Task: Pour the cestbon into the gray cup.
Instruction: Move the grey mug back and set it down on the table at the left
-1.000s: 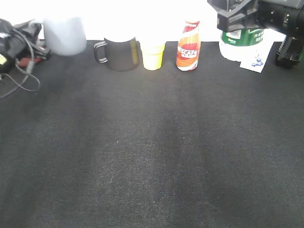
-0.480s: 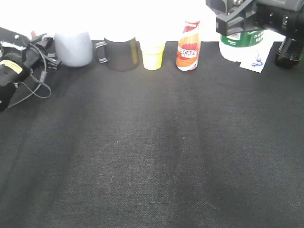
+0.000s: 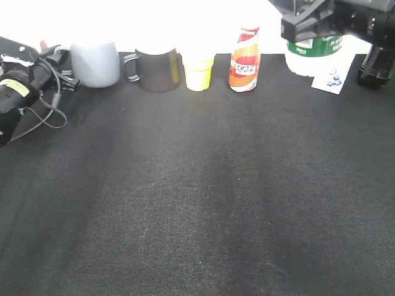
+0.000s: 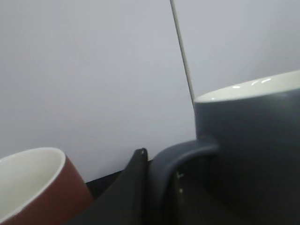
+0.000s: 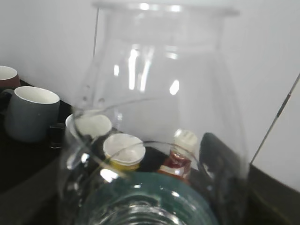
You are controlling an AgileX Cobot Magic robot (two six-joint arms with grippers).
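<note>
At the bench's (image 3: 197,203) far right, the right gripper (image 3: 308,24) clasps the cestbon (image 3: 315,55); far left, the left gripper (image 3: 52,65), nearly closed, pinches the gray cup's (image 3: 95,63) handle. Three mugs, two bottles.

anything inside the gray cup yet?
Can't confirm. The left wrist view shows only the gray cup's pale inner rim; its own wall hides the bottom. The exterior view sees just its outside. The water bottle is held in the air at the far right.
</note>
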